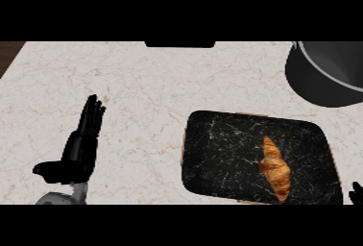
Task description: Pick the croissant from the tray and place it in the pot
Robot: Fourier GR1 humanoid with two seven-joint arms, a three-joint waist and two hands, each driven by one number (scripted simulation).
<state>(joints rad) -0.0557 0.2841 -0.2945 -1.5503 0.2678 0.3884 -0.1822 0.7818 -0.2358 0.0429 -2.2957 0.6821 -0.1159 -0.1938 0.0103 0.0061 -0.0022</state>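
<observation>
A golden-brown croissant [275, 169] lies lengthwise on the right half of a black marbled tray [220, 158]. The dark grey pot [327, 72] stands at the counter's far right, beyond the tray, partly cut off by the view's edge. My left hand [79, 144] rests open on the counter well to the left of the tray, fingers straight and pointing away from me. Only a black tip of my right hand [356, 193] shows at the lower right edge, beside the tray's near right corner; nothing is held.
The pale marbled counter [142, 81] stretches wide between my left hand and the tray. A dark flat object [180, 44] sits at the counter's far edge, centre. A strip of brown floor shows at the far left corner.
</observation>
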